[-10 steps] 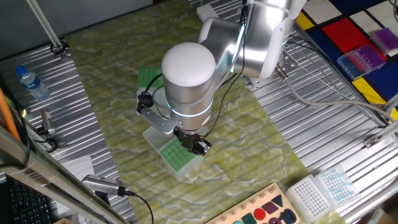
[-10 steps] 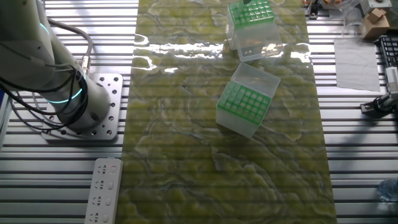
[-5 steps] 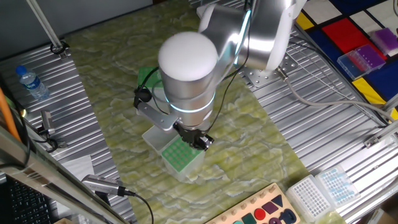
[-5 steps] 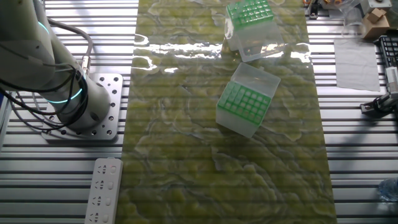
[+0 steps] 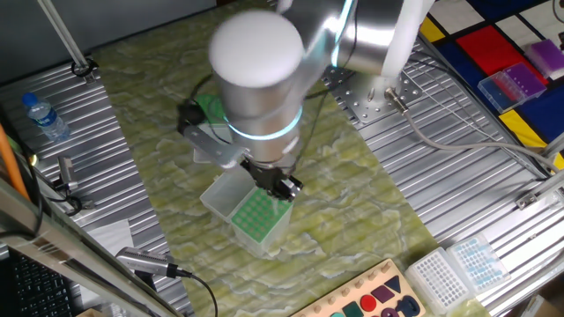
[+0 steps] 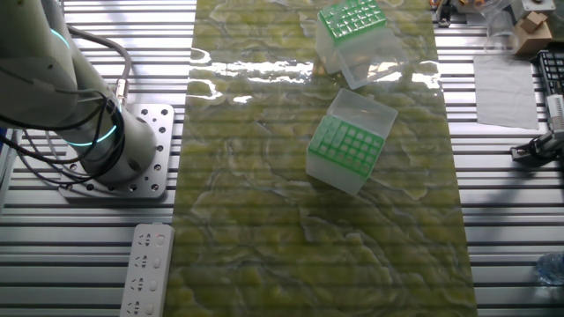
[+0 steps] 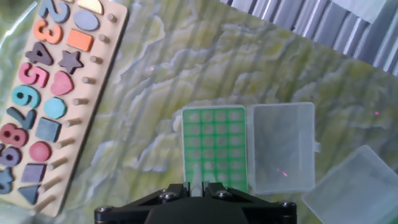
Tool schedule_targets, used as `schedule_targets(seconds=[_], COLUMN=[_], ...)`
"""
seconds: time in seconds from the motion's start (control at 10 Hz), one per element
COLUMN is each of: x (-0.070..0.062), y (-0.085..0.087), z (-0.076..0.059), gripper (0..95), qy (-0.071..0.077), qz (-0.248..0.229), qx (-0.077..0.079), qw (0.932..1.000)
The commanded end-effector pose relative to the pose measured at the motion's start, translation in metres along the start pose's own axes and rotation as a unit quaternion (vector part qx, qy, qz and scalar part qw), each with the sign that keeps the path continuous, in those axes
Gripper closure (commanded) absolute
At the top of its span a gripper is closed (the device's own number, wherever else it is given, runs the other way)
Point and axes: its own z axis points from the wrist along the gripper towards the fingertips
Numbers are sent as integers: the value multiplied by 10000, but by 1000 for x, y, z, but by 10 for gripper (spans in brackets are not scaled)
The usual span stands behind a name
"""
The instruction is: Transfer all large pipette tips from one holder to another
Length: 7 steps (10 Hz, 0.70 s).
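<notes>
Your fingers hang over the near green holder and pinch a pale tip; its clear lid lies open beside it; a second holder sits close by.

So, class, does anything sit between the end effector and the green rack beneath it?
A pale pipette tip held in the fingers does. In the hand view the end effector hangs just above the near edge of the green gridded plastic rack. The rack's clear hinged lid lies folded open to one side, off the grid, so the holes are uncovered.
</notes>
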Motion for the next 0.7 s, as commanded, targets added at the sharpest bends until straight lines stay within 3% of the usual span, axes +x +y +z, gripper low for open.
schedule_targets(seconds=[0.1, 0.3, 0.5, 0.7], x=[-8, -12, -7, 2], y=[-8, -14, -31, -56], z=[-27, -44, -56, -58], gripper=[950, 950, 950, 950], qy=[215, 321, 474, 552], qz=[66, 46, -530, -984], qx=[-93, -105, 147, 322], qw=[9997, 9994, 9974, 9931])
